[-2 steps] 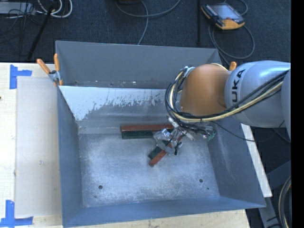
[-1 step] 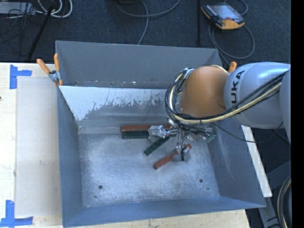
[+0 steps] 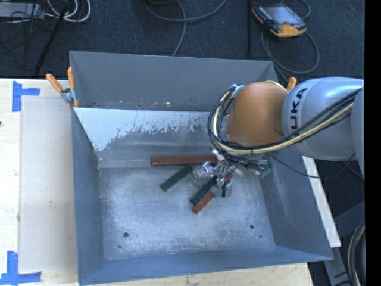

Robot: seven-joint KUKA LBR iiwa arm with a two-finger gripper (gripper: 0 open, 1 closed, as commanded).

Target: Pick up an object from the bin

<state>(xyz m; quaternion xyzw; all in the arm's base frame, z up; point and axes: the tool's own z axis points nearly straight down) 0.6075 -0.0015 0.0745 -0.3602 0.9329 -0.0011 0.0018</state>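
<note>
Down in grey bin [image 3: 149,252], gripper [image 3: 219,182] above a green-and-brown stick [image 3: 201,202], grip state unreadable, brown bar [image 3: 178,160] nearby

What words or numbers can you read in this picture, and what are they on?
"KUKA": on the grey robot arm, beside its orange cover; first letter partly hidden.
The sticks in the bin show no writing.

Two brown bars [image 3: 178,160] [image 3: 203,204], two dark green bars [image 3: 176,178] [image 3: 204,190], one grey bin [image 3: 89,219].
</note>
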